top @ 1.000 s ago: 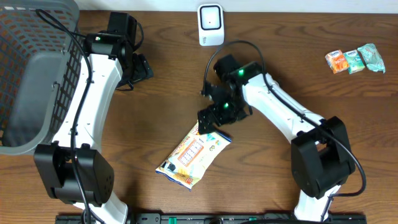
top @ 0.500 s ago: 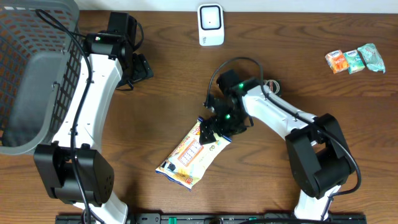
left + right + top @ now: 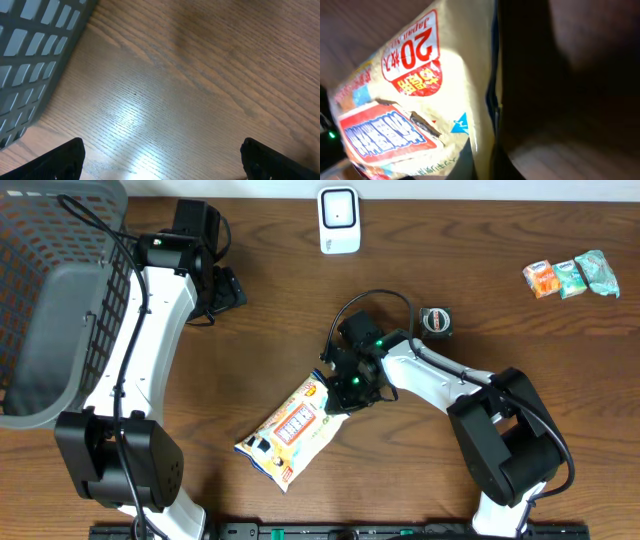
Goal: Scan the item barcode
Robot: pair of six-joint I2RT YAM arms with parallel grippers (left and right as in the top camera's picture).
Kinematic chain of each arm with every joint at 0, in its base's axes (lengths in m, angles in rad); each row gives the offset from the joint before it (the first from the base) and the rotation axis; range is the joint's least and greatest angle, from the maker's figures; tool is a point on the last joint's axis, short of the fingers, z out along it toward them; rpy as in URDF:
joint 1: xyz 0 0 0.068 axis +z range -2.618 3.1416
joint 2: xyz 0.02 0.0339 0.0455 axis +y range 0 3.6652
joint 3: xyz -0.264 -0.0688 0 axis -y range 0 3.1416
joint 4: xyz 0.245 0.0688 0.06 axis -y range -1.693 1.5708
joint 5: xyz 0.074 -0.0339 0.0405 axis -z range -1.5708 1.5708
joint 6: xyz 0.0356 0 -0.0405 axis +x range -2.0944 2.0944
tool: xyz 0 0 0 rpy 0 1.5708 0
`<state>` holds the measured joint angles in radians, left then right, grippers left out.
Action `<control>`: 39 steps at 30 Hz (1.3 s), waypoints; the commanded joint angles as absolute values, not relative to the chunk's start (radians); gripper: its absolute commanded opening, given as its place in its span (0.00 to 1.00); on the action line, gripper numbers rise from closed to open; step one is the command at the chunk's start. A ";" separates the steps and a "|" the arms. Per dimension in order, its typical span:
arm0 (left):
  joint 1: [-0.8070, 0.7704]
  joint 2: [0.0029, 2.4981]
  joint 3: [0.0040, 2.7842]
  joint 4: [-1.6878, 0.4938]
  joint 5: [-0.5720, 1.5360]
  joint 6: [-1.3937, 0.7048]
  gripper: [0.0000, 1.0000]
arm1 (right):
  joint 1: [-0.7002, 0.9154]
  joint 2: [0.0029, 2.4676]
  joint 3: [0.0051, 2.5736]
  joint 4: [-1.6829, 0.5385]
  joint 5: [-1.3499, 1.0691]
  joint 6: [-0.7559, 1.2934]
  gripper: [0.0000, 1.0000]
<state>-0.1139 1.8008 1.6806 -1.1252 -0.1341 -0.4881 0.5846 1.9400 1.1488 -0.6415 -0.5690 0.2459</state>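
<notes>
The right gripper [image 3: 338, 388] is clamping the far end of the bag [image 3: 288, 430], whose long axis is slanting away from the jaws, front-left (left gripper [image 3: 226, 288] is gaping, empty).

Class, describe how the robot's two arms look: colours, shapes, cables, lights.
The left arm and right arm have white rounded links with black joints and bases. Black cables loop along each; green lights glow on the right one.
</notes>
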 commanded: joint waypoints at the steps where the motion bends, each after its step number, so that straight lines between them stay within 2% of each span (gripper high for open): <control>1: -0.110 1.796 1.684 -1.129 -0.147 -0.471 0.98 | 0.558 1.936 1.177 -0.624 -0.567 0.282 0.01; 8: -0.110 1.796 1.684 -1.129 -0.147 -0.471 0.98 | 0.426 1.823 1.274 -0.624 -0.534 0.265 0.01; 13: -0.110 1.796 1.684 -1.129 -0.147 -0.471 0.98 | 0.326 1.655 1.296 -0.624 -0.196 0.264 0.01; 16: -0.110 1.796 1.684 -1.129 -0.147 -0.471 0.98 | 0.310 1.575 1.296 -0.632 -0.083 0.221 0.01; 25: -0.110 1.796 1.684 -1.129 -0.147 -0.471 0.98 | 0.361 1.549 1.296 -0.622 0.036 0.178 0.01; 28: -0.110 1.796 1.684 -1.129 -0.147 -0.471 0.98 | 0.394 1.549 1.296 -0.602 -0.003 0.178 0.01; 39: -0.110 1.796 1.684 -1.129 -0.147 -0.471 0.98 | 0.680 1.564 1.295 -0.516 -0.055 0.186 0.01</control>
<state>-0.1139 1.8008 1.6806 -1.1248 -0.1341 -0.4885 0.6186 1.5551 1.2812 -0.5167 -0.0490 0.1925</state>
